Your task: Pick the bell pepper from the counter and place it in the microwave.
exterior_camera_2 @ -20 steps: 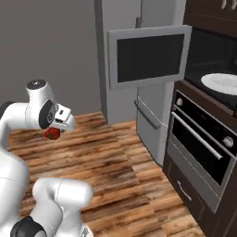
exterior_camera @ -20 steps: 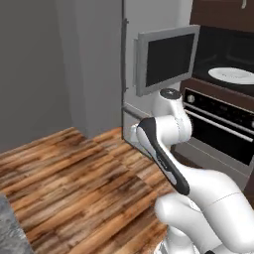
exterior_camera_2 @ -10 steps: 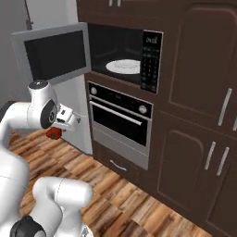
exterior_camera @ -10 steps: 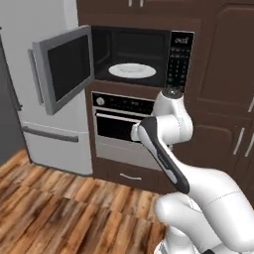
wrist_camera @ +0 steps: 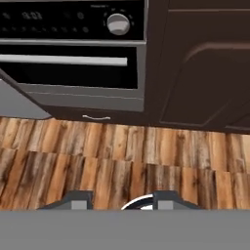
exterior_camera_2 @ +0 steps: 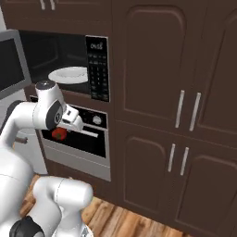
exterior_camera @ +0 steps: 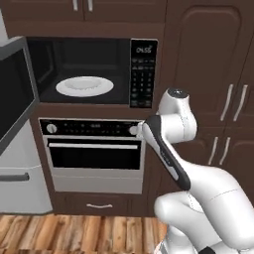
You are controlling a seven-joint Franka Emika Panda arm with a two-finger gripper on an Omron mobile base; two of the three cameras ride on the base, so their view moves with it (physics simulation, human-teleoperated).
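Note:
The red bell pepper (exterior_camera_2: 58, 134) hangs just under my hand, with my gripper (exterior_camera_2: 60, 132) shut on it, in front of the oven and below the microwave's opening. The microwave (exterior_camera: 79, 69) is built into the dark cabinets, its grey door (exterior_camera: 14, 96) swung open to the left. Inside its black cavity lies a white round plate (exterior_camera: 84, 86); the black keypad panel (exterior_camera: 143, 73) is to the right. The right base view also shows the plate (exterior_camera_2: 69, 74) and keypad (exterior_camera_2: 98, 69). In the hand view the fingertips (wrist_camera: 74, 199) point down at the floor. The counter is out of view.
A knobbed oven (exterior_camera: 94, 151) with a bar handle (wrist_camera: 63, 60) sits under the microwave. Tall dark cabinet doors (exterior_camera_2: 185, 115) stand to the right, and a grey fridge (exterior_camera: 20, 183) to the left. A wooden floor (wrist_camera: 122, 156) lies below.
The whole picture has swung from the fridge to the microwave wall and closer, so the base has moved. The pepper stays in the gripper, held in the same pose.

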